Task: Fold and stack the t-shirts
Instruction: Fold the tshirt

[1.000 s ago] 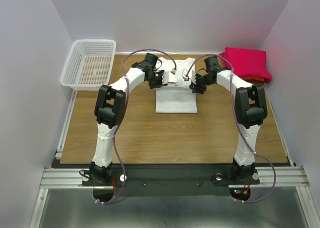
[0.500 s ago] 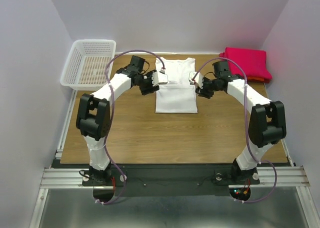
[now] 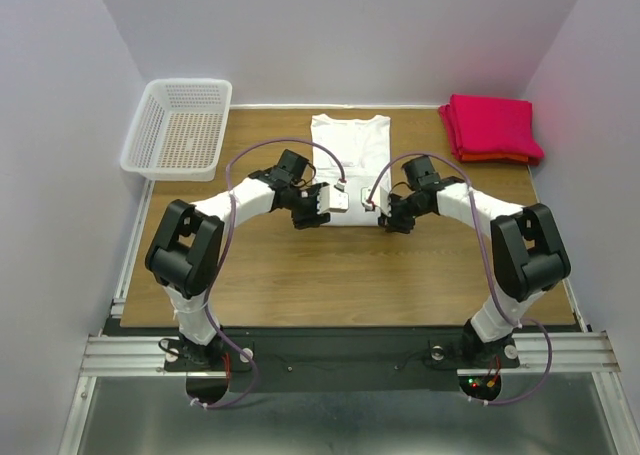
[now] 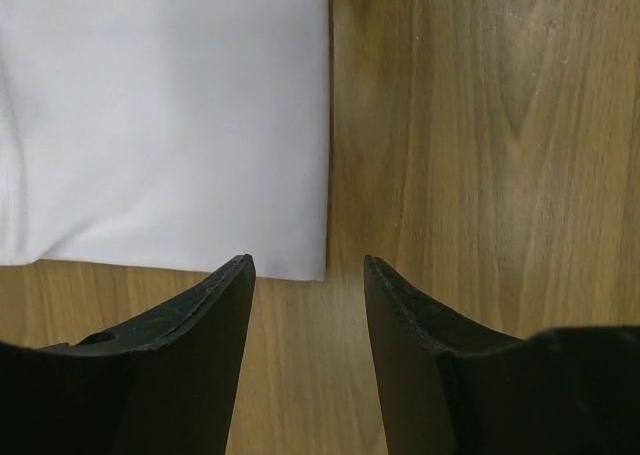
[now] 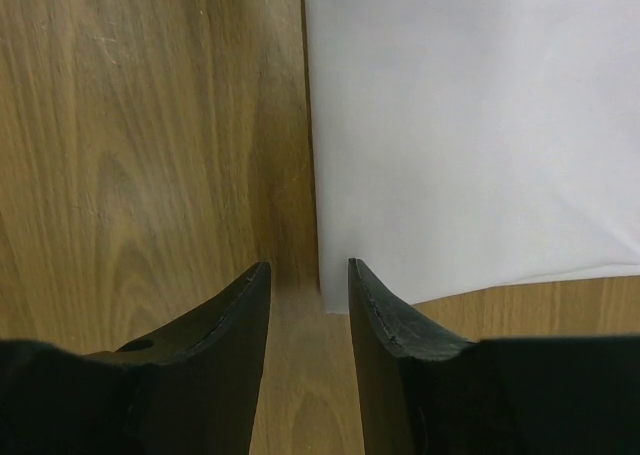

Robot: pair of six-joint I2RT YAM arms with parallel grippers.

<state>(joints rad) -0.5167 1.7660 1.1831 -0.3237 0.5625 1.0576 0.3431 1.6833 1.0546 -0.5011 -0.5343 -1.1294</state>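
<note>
Pulled back toward the near edge since half a second ago: left gripper (image 3: 338,196) and right gripper (image 3: 371,199), off the middle of the white t-shirt (image 3: 350,150) and down to its near hem, one at each corner.

Noted shirt lying flat on wooden table (image 3: 330,275), centre and toward the far side, sleeves tucked in to make a long narrow rectangle, neck end toward back wall. Cloth smooth and matte, only faint soft creases. Edges straight and crisp against the brown grain.

Seen through left wrist camera: black tapered fingers (image 4: 200,345), rough on inner faces, parted to a moderate gap and not closed on anything. Hem corner of shirt showing right at the mouth of that gap, nearer one finger. Cannot tell whether tips touch cloth.

Seen through right wrist camera: same black wedge shapes, parted a little narrower, likewise gripping nothing. Other hem corner showing between the tips, straight side edge running away from it over wood.

Logged at far right corner: stack of red/pink t-shirts (image 3: 492,125), folded into a plump soft rectangle, orange-red one (image 3: 505,158) showing as a thin strip along the near edge at the bottom of the pile. Well apart from the white shirt.

Logged at far left corner: white plastic basket (image 3: 143,140), rectangular, lattice walls flaring out to a broad rim.
</note>
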